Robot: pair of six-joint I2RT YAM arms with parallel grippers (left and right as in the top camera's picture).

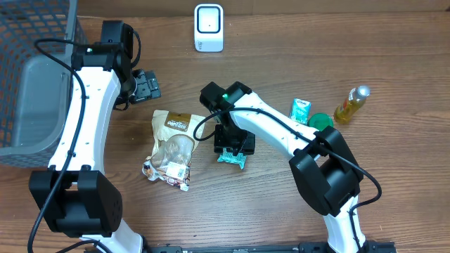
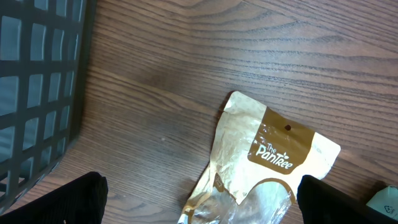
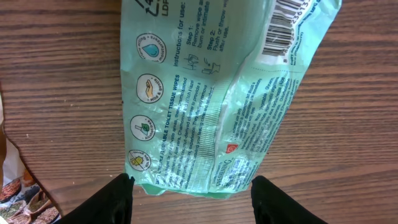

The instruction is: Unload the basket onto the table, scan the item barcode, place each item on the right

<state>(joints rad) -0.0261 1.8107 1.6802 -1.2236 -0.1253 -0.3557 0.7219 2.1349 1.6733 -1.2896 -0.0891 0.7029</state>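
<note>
A mint-green tissue packet [image 3: 205, 106] lies flat on the wooden table, printed side up, its barcode [image 3: 283, 25] at the far end. My right gripper [image 3: 191, 186] hangs over its near end, open, with one finger on each side of the packet's edge; the left finger brushes a corner. From overhead only the packet's end [image 1: 230, 159] shows under the right gripper [image 1: 233, 140]. The white scanner [image 1: 209, 28] stands at the back of the table. My left gripper [image 1: 148, 86] is wide open and empty, above the top of a gold snack bag [image 2: 273, 155].
The gold snack bag [image 1: 172, 144] lies left of the packet. A grey wire basket [image 1: 28, 70] fills the left edge and shows in the left wrist view [image 2: 37, 93]. At the right lie a small green pack [image 1: 300, 110], a green lid [image 1: 321, 121] and a yellow bottle [image 1: 351, 104].
</note>
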